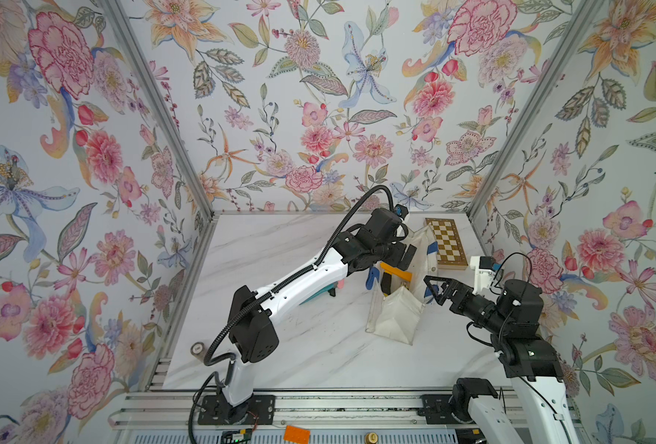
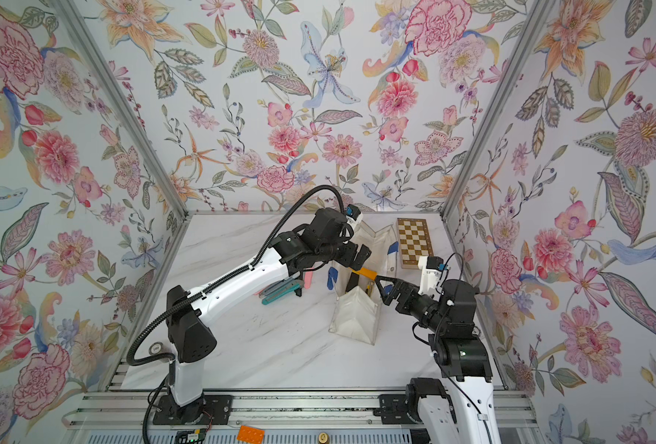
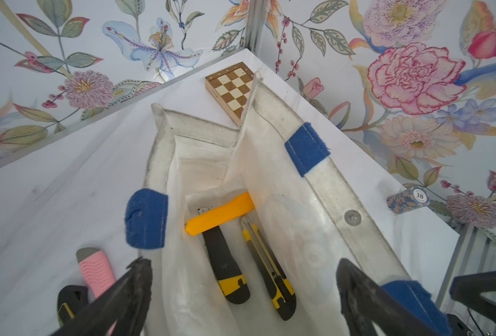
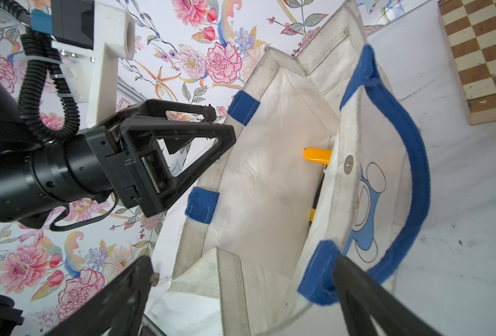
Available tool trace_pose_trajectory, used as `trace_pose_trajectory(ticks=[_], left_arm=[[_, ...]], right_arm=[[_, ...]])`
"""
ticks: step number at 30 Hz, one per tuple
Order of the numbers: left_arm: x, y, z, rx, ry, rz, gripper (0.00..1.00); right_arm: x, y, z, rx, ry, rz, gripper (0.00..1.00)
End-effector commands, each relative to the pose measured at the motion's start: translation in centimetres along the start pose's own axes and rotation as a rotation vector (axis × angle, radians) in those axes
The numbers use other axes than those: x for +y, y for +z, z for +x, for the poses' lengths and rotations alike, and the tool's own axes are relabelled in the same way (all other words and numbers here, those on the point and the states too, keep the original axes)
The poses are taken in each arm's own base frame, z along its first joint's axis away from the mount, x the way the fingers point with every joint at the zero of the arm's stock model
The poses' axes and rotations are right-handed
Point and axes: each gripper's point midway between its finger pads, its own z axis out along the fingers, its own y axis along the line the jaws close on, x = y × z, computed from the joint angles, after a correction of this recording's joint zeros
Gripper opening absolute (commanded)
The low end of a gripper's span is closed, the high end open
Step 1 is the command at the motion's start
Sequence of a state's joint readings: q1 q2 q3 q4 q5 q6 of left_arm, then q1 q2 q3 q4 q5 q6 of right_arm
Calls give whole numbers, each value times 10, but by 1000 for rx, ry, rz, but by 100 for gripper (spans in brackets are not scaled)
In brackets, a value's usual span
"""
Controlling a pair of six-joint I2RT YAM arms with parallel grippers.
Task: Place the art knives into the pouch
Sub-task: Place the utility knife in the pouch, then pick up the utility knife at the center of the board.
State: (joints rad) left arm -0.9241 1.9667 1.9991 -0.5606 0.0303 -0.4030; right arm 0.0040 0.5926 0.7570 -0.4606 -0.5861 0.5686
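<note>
The pouch is a white canvas bag with blue strap handles and stands open on the marble table. In the left wrist view three art knives lie on its bottom: an orange one, a thick black-and-yellow one and a slim yellow-and-black one. My left gripper hangs open over the pouch's mouth, holding nothing. My right gripper is open at the pouch's near end, one finger beside a blue strap end.
More knives lie on the table left of the pouch, under the left arm: a pink one and teal ones. A chessboard sits at the back right. A poker-chip stack stands near the front left edge.
</note>
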Motion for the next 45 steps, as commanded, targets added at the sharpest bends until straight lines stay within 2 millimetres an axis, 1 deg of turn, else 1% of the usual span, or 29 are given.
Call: trace_pose_trajectory(ticks=[1,5,8,9,10,12,16,18,20,22,24,26,29,30,32,36,40,43,45], left_arm=[[23,-54,-24,-94,20,-105,99],[46,-83,-21,-157,-4,-166,100],[67,-104,-13,-178,-11,-239,99],[75,-106,-4,-165,-12,-266,99],[84,-119,-1,-177,-21,-290,99],[102,-128,13,-170,-35,-342,99],[142,-134,51,-136,-78,-446,99],[161,-133,72,-108,-80,-515,99],[179,-129,97,-60,-55,-612,99],[193,-122,117,-8,-21,-689,99],[203,-111,135,49,9,-742,99],[206,-96,151,107,39,-754,99],[209,-77,169,169,61,-748,99],[211,-67,182,210,72,-750,99],[212,-57,195,247,81,-750,94],[212,-46,217,297,109,-783,87],[209,-35,235,364,174,-825,84],[202,-24,246,425,217,-828,82],[197,-17,252,447,223,-814,77]], right_arm=[[-2,-3,-1,-12,-16,15,99],[0,-5,-2,-20,-17,13,99],[0,-8,-3,-31,-20,21,99],[-1,-8,-4,-34,-16,27,99],[0,-9,-5,-36,-13,26,99],[-1,-8,-4,-34,-6,30,99],[-7,-6,-4,-34,6,49,99],[-7,-6,-3,-36,16,47,99],[-5,-8,-3,-39,14,42,99],[-4,-9,-3,-44,5,42,99],[-5,-10,-4,-44,3,51,99],[-6,-10,-3,-34,11,61,99],[-4,-11,-4,-27,5,59,99],[-3,-12,-3,-26,-1,60,99],[-4,-14,-3,-32,-11,69,99],[-11,-14,-1,-32,-1,95,99],[-15,-9,5,0,18,96,99],[-17,-5,6,24,30,95,99],[-15,-3,6,39,38,85,99]])
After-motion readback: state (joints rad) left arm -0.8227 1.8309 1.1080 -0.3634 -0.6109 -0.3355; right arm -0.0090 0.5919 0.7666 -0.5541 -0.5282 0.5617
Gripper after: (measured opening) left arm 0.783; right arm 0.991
